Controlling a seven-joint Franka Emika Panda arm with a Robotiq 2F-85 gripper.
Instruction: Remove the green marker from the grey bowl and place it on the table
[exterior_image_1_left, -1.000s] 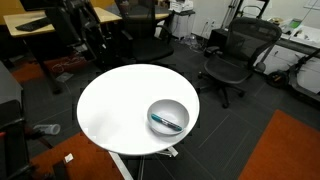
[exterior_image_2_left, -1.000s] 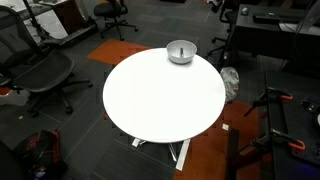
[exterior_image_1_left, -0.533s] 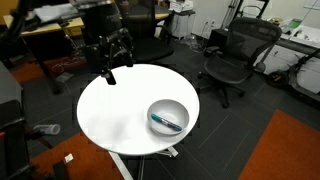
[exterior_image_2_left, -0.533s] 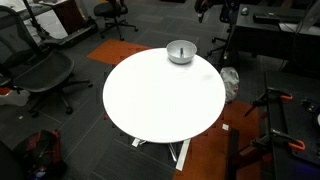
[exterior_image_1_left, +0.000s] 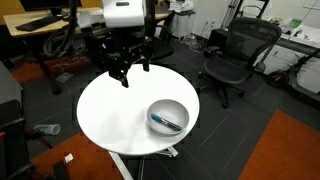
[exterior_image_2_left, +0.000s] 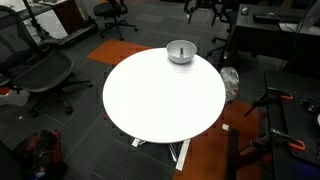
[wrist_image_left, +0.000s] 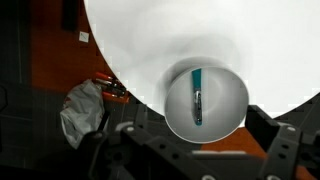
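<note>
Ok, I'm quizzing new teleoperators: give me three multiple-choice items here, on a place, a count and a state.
1. Where does the slim teal-green marker lie? A in the shiny silver-grey bowl; B beside the bowl; C on the floor.
2. How many bowls stand on the round white table? A one; B two; C three.
3. The Robotiq gripper is: A shut on the marker; B open and empty; C shut on the bowl's rim.
Key: A, the wrist view shows it inside; A, both exterior views show one; B, its jaws stand wide apart.

Marker (wrist_image_left: 197, 97) in bowl (wrist_image_left: 229, 101) on table (wrist_image_left: 170, 30)
</note>
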